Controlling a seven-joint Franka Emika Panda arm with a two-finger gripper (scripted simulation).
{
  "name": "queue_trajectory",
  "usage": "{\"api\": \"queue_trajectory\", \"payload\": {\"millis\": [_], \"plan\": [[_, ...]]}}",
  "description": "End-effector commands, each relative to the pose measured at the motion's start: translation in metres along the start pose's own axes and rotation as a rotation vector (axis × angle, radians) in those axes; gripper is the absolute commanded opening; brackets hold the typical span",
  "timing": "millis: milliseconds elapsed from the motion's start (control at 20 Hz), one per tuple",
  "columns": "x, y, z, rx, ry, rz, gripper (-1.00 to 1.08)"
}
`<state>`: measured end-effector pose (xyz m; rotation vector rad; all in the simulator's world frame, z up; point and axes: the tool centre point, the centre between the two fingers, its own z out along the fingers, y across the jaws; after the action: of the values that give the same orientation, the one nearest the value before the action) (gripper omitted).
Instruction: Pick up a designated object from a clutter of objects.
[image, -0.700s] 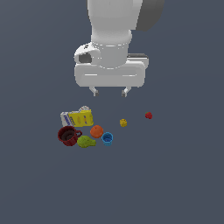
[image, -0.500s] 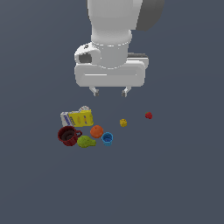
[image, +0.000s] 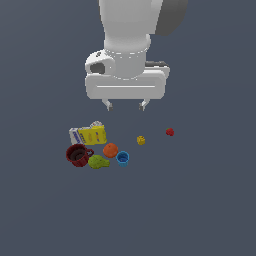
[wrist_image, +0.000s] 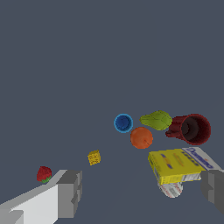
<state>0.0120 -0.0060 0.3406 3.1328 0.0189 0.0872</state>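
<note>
No displacement since the earlier frames: gripper (image: 125, 105) hanging at the same height and position above the clutter, all items resting where they were.

Gripper state: spread wide, holding nothing, both fingertips (image: 107, 105) well apart from each other and high above the surface. In the wrist view, one grey finger (wrist_image: 69, 193) visible at each side of the picture, with floor and some of the items between them.

Designated object: dark red mug (image: 77, 155), standing at the exterior view's left end of the cluster, dark opening visible, loop handle toward the green fruit. Well apart from the gripper, lower in the picture and toward the exterior view's left. Seen upright in the wrist view (wrist_image: 191, 129).

Neighbours of the mug:
- Green lumpy fruit (image: 98, 161), touching or just beside the mug on the exterior view's right; contact cannot be confirmed.
- Yellow-and-blue box (image: 88, 134), just behind the mug, lying flat, with a small whitish item partly hidden at its far edge.
- Orange ball (image: 110, 149), between box and blue cup (image: 122, 158).

Outliers:
- Small yellow piece (image: 141, 140), apart from the cluster, toward the exterior view's right.
- Tiny red item (image: 170, 132), farther right still, well apart from everything; red with a green spot in the wrist view (wrist_image: 43, 173).
</note>
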Motion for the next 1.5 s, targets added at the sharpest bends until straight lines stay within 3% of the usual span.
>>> {"api": "queue_trajectory", "payload": {"millis": [0,500,950,1450], "plan": [[0.002,0.004,0.005,-0.004,-0.012,-0.005,1.08],[0.014,0.038,0.051,-0.042,-0.121,-0.053,1.08],[0.02,0.094,0.126,-0.09,-0.295,-0.127,1.08],[0.008,0.152,0.205,-0.124,-0.485,-0.207,1.08]]}}
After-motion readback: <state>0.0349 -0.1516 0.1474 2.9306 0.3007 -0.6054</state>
